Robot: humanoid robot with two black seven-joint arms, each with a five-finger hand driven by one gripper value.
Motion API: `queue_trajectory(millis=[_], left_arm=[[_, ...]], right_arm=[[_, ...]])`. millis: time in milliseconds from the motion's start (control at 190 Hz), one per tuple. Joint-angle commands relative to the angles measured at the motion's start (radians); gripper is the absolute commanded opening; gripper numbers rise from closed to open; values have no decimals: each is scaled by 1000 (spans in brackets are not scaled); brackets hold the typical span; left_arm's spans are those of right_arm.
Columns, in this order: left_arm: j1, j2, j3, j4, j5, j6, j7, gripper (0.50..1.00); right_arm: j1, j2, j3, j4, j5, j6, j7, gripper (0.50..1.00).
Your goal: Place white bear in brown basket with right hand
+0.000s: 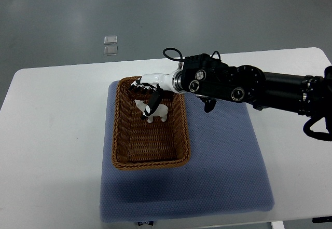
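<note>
- One arm is seen, entering from the right edge; its black-and-white right hand (147, 89) is positioned over the far end of the brown woven wicker basket (126, 140).
- Small white bear toy (153, 112) is located inside the basket, directly under the fingers.
- The fingers are not clamped on the bear.
- Basket is set on a blue fabric mat (223, 161) upon the white desk (52, 151).

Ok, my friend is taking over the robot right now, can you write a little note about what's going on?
Right robot hand: over the far end of the brown basket, fingers open by the white bear.
Left robot hand: not in view.
The basket sits on a blue mat on the white table.
Done: bear carried into the basket and let go.
Left: pull the right arm back.
</note>
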Motion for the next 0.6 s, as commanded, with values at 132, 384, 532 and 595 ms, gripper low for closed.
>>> queue_trajectory(millis=[132,384,532,595], left_arm=[[0,0,0,3,0,0,0,1000],[0,0,0,0,0,0,0,1000],[0,0,0,-2,0,0,0,1000],[0,0,0,-2,0,0,0,1000]], right_arm=[[13,0,217,0,11,-6,1,899],[-190,-147,591,2,13,-72,40,899],[-332,-172,852,2,13,-87,103,901],[-406,-160,982,2,25,-87,140,901]])
